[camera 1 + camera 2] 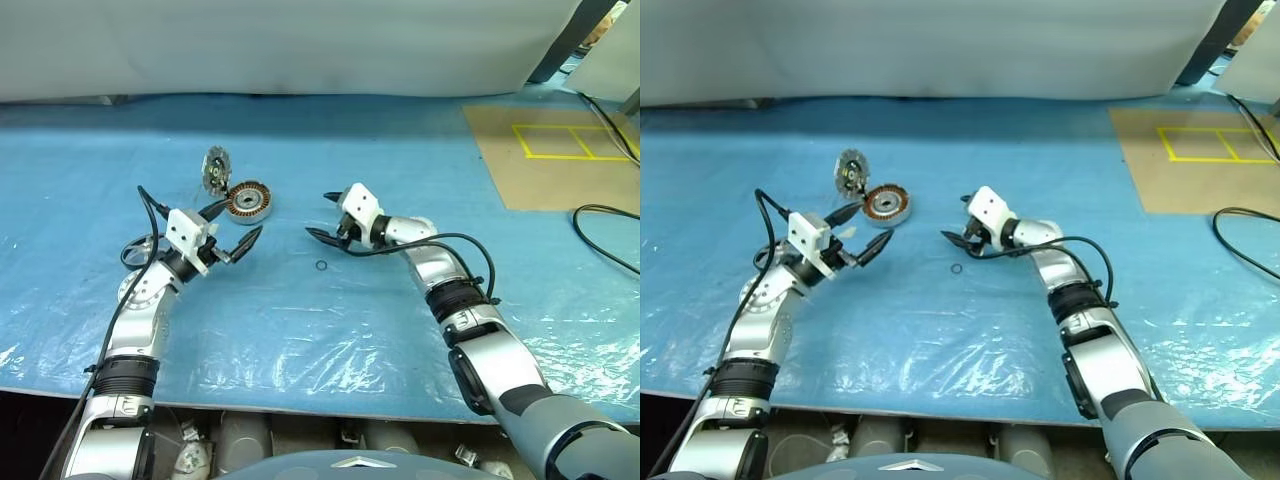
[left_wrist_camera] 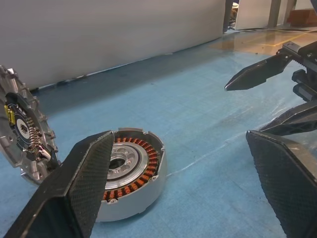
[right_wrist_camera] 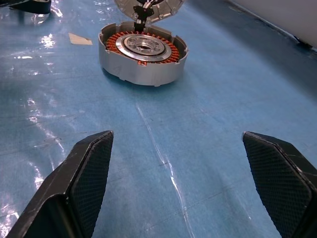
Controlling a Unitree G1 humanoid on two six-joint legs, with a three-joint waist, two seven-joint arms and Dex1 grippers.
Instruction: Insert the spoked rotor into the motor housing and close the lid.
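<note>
The motor housing (image 1: 249,200), a round grey part with copper windings, lies flat on the blue sheet. Its toothed metal lid (image 1: 213,170) stands tilted up at the housing's far left side. The spoked rotor (image 1: 136,249), a dark-rimmed wheel, lies on the sheet left of my left forearm, which partly hides it. My left gripper (image 1: 232,228) is open just in front of the housing (image 2: 131,168), holding nothing. My right gripper (image 1: 323,216) is open to the housing's right, pointing toward it (image 3: 143,49), also holding nothing.
A small black ring (image 1: 320,265) lies on the sheet just in front of the right gripper. A brown board with yellow tape lines (image 1: 550,150) sits at the back right, with a black cable (image 1: 605,235) beside it. A pale wall (image 1: 300,40) closes the back.
</note>
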